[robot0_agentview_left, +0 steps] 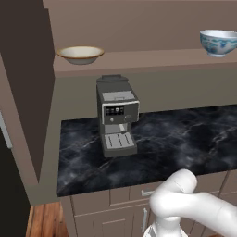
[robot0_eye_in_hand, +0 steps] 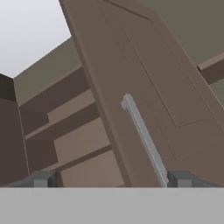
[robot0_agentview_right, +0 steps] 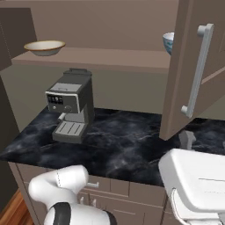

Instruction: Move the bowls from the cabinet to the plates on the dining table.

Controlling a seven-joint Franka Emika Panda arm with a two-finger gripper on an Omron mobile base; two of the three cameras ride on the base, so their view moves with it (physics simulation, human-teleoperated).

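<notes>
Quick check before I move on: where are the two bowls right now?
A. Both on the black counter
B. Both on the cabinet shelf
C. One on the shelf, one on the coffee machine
B: the cream bowl and the blue-patterned bowl both sit on the cabinet shelf, above the coffee machine.

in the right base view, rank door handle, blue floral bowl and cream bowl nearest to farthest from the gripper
1. door handle, right, just ahead of the open gripper
2. blue floral bowl, shelf right, behind the door
3. cream bowl, shelf far left

Glossy marble counter (robot0_agentview_left: 176, 139) — matt cabinet (robot0_agentview_right: 189, 52).
</notes>
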